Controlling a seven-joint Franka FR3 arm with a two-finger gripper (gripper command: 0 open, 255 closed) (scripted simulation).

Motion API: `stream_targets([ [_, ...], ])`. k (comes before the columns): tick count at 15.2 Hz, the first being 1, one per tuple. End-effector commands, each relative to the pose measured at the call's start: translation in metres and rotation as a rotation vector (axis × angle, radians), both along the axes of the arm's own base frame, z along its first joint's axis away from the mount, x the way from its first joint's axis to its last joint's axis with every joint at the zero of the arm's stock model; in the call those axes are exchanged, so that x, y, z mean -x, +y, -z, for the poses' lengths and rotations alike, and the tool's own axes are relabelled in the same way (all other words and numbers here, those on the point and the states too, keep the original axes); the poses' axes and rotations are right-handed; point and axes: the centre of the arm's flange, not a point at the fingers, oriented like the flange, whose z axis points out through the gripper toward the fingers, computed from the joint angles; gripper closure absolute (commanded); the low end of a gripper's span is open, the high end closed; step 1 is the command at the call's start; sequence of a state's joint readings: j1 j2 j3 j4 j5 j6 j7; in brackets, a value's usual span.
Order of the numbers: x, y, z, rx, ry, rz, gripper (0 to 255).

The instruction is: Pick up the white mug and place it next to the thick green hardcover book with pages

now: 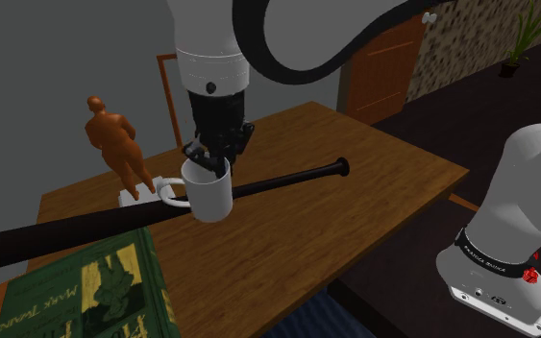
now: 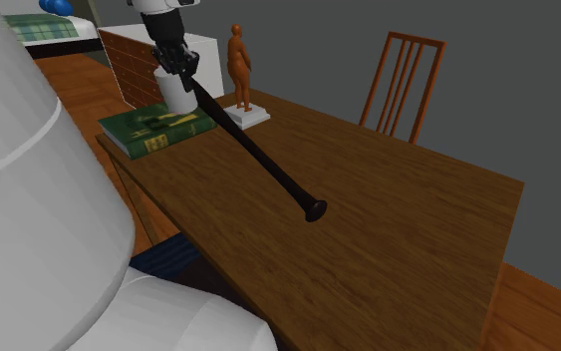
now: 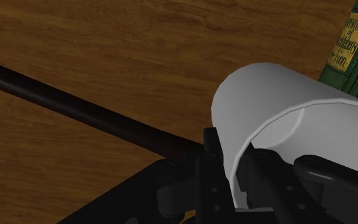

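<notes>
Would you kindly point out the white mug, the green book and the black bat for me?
white mug (image 1: 209, 200), shoulder view, on its outer wall.
green book (image 2: 139, 125), second exterior view, on its front cover.
black bat (image 2: 258, 153), second exterior view, midway along its shaft.

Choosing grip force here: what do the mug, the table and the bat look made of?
Mug: plain matte white, perhaps ceramic, though nothing settles it. Table: wood, with brown grain streaks across the top. Bat: smooth uniform black, material unclear.
</notes>
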State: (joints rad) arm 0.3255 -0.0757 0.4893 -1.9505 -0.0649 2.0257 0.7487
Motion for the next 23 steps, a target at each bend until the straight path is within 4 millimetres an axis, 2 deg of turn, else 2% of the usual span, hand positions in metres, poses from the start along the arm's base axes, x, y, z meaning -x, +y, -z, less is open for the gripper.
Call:
stream_targets([
  [1,0.012,0.026,-0.003,-0.001,0.0,0.002,255],
  [2,0.018,0.036,-0.003,-0.001,0.0,0.002,255],
  [23,0.018,0.036,0.108,-0.001,0.0,0.002,255],
])
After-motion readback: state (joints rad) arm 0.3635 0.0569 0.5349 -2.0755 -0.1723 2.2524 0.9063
